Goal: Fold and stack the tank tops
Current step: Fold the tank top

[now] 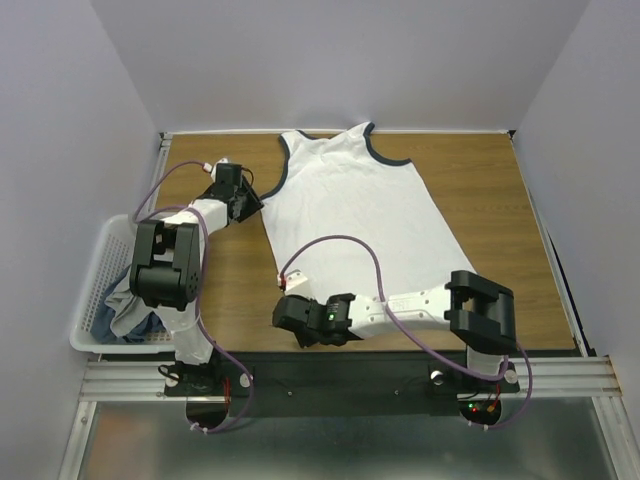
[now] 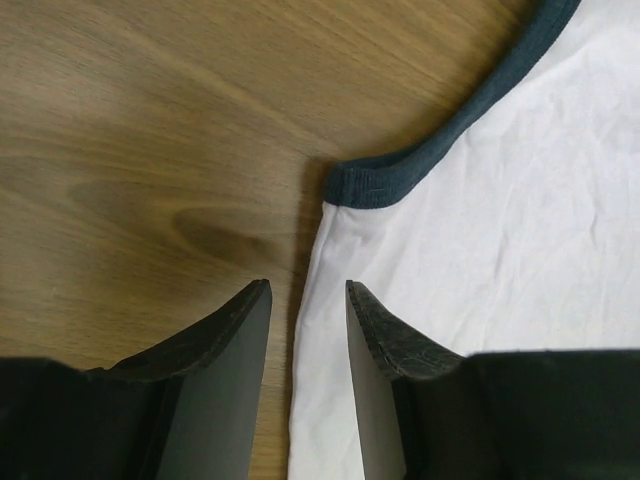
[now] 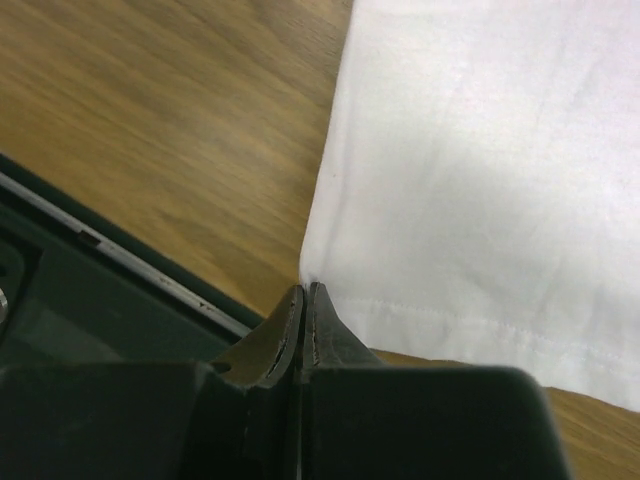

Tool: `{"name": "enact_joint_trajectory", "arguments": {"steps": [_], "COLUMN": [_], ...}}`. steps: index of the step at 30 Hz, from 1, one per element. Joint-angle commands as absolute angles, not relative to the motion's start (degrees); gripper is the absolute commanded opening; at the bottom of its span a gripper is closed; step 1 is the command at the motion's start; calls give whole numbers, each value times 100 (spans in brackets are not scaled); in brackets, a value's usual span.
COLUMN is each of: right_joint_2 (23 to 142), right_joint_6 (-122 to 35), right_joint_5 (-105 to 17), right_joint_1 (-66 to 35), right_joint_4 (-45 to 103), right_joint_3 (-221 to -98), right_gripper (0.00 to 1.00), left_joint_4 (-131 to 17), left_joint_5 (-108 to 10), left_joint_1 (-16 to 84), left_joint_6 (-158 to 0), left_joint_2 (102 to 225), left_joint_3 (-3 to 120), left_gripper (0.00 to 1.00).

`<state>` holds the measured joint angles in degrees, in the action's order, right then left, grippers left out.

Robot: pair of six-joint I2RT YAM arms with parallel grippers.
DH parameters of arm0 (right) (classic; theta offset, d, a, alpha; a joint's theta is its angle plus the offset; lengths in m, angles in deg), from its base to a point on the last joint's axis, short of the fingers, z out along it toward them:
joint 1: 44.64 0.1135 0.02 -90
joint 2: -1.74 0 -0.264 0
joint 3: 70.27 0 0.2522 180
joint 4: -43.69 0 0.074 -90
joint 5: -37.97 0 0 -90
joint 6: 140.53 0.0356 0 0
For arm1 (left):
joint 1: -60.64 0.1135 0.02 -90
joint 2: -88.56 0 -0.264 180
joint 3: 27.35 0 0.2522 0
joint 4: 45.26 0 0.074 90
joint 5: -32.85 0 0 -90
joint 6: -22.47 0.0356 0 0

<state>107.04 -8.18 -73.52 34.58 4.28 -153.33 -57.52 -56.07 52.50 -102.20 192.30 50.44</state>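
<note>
A white tank top [image 1: 355,215] with navy-edged neck and armholes lies flat on the wooden table, neck toward the far side; no print shows. My left gripper [image 1: 250,202] is open at its left side. In the left wrist view the gripper [image 2: 308,292] straddles the cloth's side edge [image 2: 330,330] just below the navy armhole trim [image 2: 400,175]. My right gripper [image 1: 288,308] is at the near left hem corner. In the right wrist view it [image 3: 304,288] is shut on that corner of the white tank top [image 3: 480,170]. Grey tops [image 1: 122,298] lie bunched in the basket.
A white plastic lattice basket [image 1: 92,290] stands off the table's left edge beside the left arm, with grey and blue cloth in it. A black rail [image 1: 350,375] runs along the table's near edge, close under the right gripper. Purple cables loop over both arms.
</note>
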Motion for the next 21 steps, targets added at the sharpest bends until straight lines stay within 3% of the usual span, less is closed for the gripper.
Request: {"name": "enact_joint_trajectory", "arguments": {"steps": [1, 15, 21], "right_joint_2": [10247, 9851, 9684], "right_joint_6": [-746, -632, -597], "right_joint_5": [-6988, -6917, -6899], "right_joint_1": [3516, 3525, 3516], "right_joint_4": [840, 849, 840], "right_joint_3": [-15206, -15030, -14934], "right_gripper": [0, 1, 0], "left_joint_4": [-5181, -5303, -5673], "left_joint_5": [-5451, -5670, -6417], "left_joint_1": [5229, 5010, 4939], "left_joint_6": [-10400, -10268, -10233], "left_joint_2": [18928, 19499, 19587], "left_joint_3": [4794, 5144, 5347], "left_gripper": [47, 46, 45]}}
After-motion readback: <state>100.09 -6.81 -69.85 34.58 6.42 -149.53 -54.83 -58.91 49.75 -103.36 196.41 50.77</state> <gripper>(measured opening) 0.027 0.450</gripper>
